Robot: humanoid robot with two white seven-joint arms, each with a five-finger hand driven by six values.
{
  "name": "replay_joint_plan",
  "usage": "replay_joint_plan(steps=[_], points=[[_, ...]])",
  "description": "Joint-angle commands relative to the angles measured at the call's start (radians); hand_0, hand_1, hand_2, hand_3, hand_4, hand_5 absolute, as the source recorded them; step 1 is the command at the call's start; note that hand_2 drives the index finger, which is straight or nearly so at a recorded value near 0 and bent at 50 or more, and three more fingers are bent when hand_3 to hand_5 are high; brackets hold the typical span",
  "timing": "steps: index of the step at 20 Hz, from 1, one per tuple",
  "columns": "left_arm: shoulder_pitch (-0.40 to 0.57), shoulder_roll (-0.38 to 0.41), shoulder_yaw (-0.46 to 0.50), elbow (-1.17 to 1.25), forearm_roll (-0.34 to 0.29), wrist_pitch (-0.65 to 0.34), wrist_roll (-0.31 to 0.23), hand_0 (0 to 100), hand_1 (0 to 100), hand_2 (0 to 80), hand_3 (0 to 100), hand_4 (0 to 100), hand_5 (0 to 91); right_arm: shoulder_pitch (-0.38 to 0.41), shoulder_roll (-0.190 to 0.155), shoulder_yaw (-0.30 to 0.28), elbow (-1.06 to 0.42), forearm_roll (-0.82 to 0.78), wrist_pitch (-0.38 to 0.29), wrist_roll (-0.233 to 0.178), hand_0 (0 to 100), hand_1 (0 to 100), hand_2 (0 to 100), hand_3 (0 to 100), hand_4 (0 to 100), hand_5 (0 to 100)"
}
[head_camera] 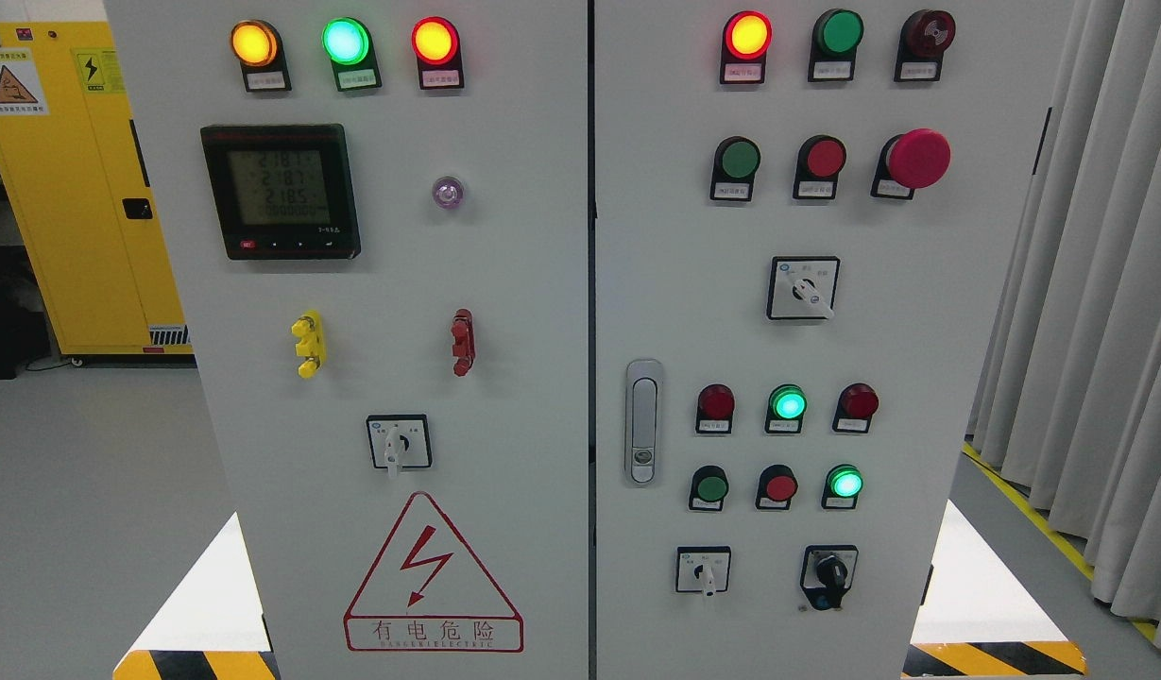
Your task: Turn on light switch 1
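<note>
A grey electrical cabinet (523,283) with two doors fills the head view. The left door carries lit amber (254,43), green (345,41) and red (435,41) lamps, a digital meter (280,191) and a white rotary switch (399,443) pointing down. On the right door are push buttons, lit lamps, a rotary switch (803,288) turned down-right, a small white rotary switch (704,569) and a black knob switch (829,572). No label shows which one is light switch 1. Neither hand nor arm is in view.
A red mushroom emergency button (916,158) sticks out at the upper right. A door handle (643,421) sits beside the centre seam. A yellow cabinet (70,189) stands at the back left, grey curtains (1100,283) hang on the right, and hazard-striped base corners (996,657) flank the cabinet.
</note>
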Motion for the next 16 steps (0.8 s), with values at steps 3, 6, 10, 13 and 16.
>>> replay_joint_plan(steps=[3,6,10,13,16], points=[[0.084,0.017,0.058,-0.612,0.003,-0.002,0.012,27,38,15.4,38,47,21.7,0.000,0.000,0.000,0.000,-0.029,0.001,-0.001,0,50,4,0,0,0],[0.094,0.021,0.061,-0.724,0.005,-0.002,0.072,28,43,16.1,43,56,39.7,0.000,0.000,0.000,0.000,-0.029,0.001,-0.001,0,50,4,0,0,0],[0.128,0.044,0.067,-0.922,0.005,-0.006,0.077,28,49,28.2,61,70,59.9,0.000,0.000,0.000,0.000,-0.029,0.001,-0.001,0,50,4,0,0,0],[0.131,0.048,0.070,-1.019,0.006,-0.040,0.121,30,53,39.7,72,78,66.9,0.000,0.000,0.000,0.000,-0.029,0.001,0.001,0,50,4,0,0,0],[0.136,0.049,0.052,-1.126,0.008,-0.043,0.167,30,58,44.0,77,80,68.7,0.000,0.000,0.000,0.000,-0.029,0.001,0.001,0,50,4,0,0,0]])
